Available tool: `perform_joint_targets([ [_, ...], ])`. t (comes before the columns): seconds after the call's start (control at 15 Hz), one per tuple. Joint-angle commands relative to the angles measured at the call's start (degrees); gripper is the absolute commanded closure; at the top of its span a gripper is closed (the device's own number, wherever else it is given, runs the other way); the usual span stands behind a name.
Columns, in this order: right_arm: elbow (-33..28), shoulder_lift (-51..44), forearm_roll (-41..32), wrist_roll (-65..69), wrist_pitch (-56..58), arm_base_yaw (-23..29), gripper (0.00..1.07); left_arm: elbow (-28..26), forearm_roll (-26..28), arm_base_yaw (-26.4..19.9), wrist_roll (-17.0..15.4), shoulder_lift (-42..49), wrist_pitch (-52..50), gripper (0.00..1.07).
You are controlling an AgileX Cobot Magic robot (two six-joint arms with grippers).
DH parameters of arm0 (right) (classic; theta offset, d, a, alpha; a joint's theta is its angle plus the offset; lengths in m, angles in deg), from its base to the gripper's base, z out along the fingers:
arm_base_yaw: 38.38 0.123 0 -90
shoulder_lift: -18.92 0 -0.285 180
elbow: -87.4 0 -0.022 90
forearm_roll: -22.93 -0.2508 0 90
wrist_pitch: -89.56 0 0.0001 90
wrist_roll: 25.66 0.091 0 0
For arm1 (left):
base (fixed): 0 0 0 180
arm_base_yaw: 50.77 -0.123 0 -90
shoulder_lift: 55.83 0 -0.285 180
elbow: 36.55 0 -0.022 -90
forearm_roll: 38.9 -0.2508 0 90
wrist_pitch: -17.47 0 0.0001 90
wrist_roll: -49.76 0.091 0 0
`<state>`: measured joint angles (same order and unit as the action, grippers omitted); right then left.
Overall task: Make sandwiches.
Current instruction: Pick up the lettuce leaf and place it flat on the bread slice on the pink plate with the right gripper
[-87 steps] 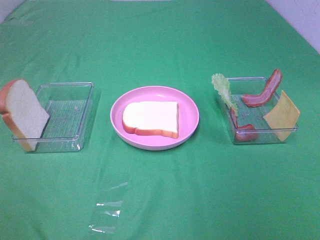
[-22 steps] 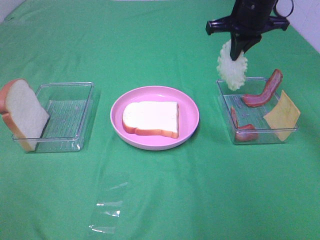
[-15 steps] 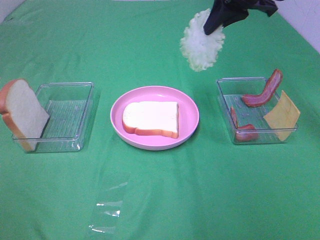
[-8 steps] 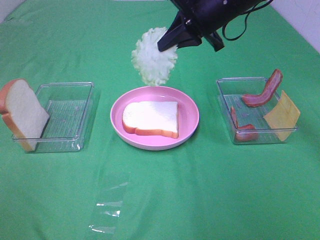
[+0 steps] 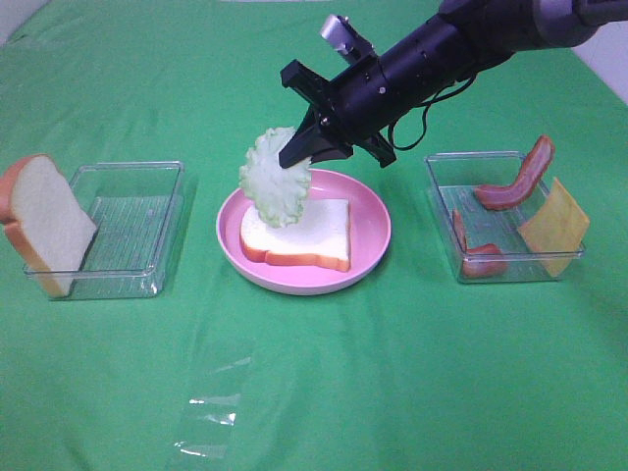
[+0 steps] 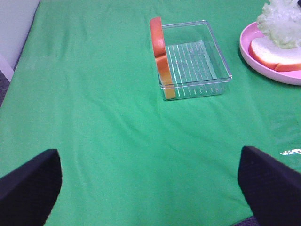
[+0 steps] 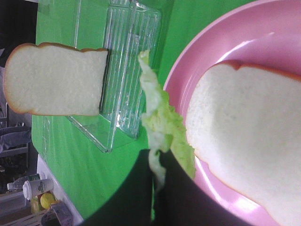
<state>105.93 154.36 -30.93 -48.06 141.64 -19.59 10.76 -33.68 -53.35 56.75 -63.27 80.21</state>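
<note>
1. Lettuce leaf pinched by its upper edge in the right tool, jaws closed tight on it, leaf hanging down limp.
2. Right arm reaching in from the far right of the high view, across the middle, tool angled down over the left part of the pink plate.
3. Lower edge of the leaf at the far left corner of the bread slice; contact between the two not clear from either view.
4. Bread slice lying flat in the plate, white face up, brown crust around the rim.
5. Left tool spread wide, holding nothing, hanging above bare green cloth near the left tray.
6. Second bread slice standing on edge at the left end of that tray; inside or outside its wall hard to tell.
7. Right tray with one bacon strip propped at the far right corner, another strip low at the front left, and a cheese square leaning on the right wall, poking over the rim.
8. Green cloth over the whole bench, with a clear plastic film lying flat near the front edge, left of centre.
</note>
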Motion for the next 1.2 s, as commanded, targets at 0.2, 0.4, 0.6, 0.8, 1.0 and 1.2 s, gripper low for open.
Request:
perform_joint_targets([
  [0.2,-0.3,2.4,0.0,0.2,1.3,0.1,1.07,0.2,0.5,0.5,-0.3,1.0,-0.9,0.12],
  [0.4,-0.3,3.2,6.6,0.6,-0.3,0.1,1.07,0.2,0.5,0.5,-0.3,1.0,-0.9,0.12],
  [0.6,-0.3,3.2,14.0,4.8,-0.4,0.0,1.07,0.2,0.5,0.5,-0.3,1.0,-0.9,0.12],
  [0.8,-0.2,3.0,16.4,8.0,-2.4,0.0,0.85,0.2,0.5,0.5,-0.3,1.0,-0.9,0.12],
  [1.0,0.0,2.3,16.0,7.5,-3.3,0.0,0.40,0.2,0.5,0.5,-0.3,1.0,-0.9,0.12],
  [1.2,1.4,-0.2,19.3,8.2,-2.8,0.0,0.23,0.2,0.5,0.5,-0.3,1.0,-0.9,0.12],
])
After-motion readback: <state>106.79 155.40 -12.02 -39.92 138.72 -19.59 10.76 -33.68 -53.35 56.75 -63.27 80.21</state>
